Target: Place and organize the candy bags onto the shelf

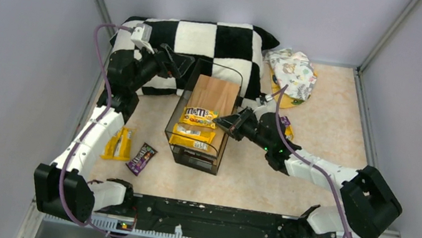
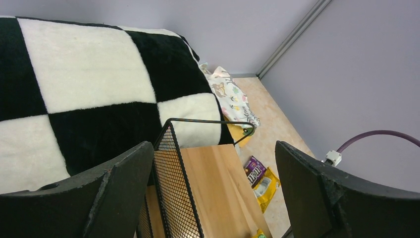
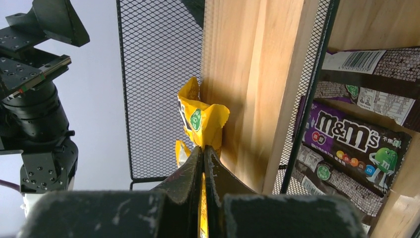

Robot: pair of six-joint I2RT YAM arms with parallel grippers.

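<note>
The shelf (image 1: pixel 177 128) stands mid-table, its wooden top board (image 1: pixel 216 93) facing up. Two yellow candy bags (image 1: pixel 198 117) lie on the board's near half. My right gripper (image 1: pixel 221 121) is shut on the edge of the upper yellow bag (image 3: pixel 204 118), seen pressed against the board (image 3: pixel 247 74) in the right wrist view. Dark purple bags (image 3: pixel 354 141) sit on the shelf's lower level. My left gripper (image 1: pixel 182 64) is open and empty over the shelf's far left corner; its fingers (image 2: pixel 99 193) are clear of the mesh side wall (image 2: pixel 171 188).
Two yellow bags (image 1: pixel 119 143) and a purple bag (image 1: pixel 141 158) lie on the table at left. A purple bag (image 2: pixel 254 169) and a yellow one (image 2: pixel 266 186) lie right of the shelf. The checkered pillow (image 1: pixel 207 39) sits behind it, the printed cloth (image 1: pixel 292 71) at back right.
</note>
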